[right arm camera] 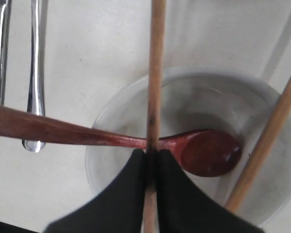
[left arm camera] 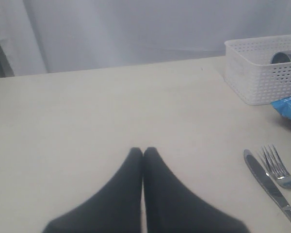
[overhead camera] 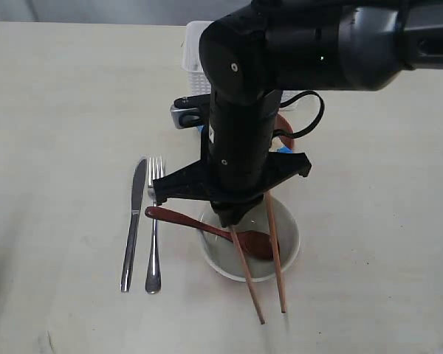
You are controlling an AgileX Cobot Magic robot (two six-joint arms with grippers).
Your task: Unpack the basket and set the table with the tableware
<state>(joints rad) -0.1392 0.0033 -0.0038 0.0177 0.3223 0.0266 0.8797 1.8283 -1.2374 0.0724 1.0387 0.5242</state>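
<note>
Pale cream and faintly wood-grained, the wide flat bench [overhead camera: 59,110] fills nearly all of the exterior view, its surface bare on the left and right. Nearest the camera lie the tips of two slim wooden chopsticks [overhead camera: 275,251], both running across an off-white round bowl [overhead camera: 225,267] that stands on the bench. A dark red wooden spoon [overhead camera: 184,219] rests with its head inside the bowl and its handle sticking out over the rim toward a steel knife [overhead camera: 133,225] and a steel fork [overhead camera: 155,228], which lie side by side just beside the bowl. The right end effector [right arm camera: 151,153] hangs over the bowl with its black fingers pinched shut on one chopstick [right arm camera: 155,73], which crosses above the spoon; the other chopstick [right arm camera: 266,141] lies free across the bowl's rim. The left end effector [left arm camera: 143,151] hovers over bare bench, fingers pressed together and holding nothing. Farther back lies a blue bag [left arm camera: 288,109], and beyond it stands a white rectangular perforated plastic basket [left arm camera: 262,77] with a steel cup [left arm camera: 283,57] inside. Behind the bench's far edge rises a plain pale grey wall [left arm camera: 136,29].
</note>
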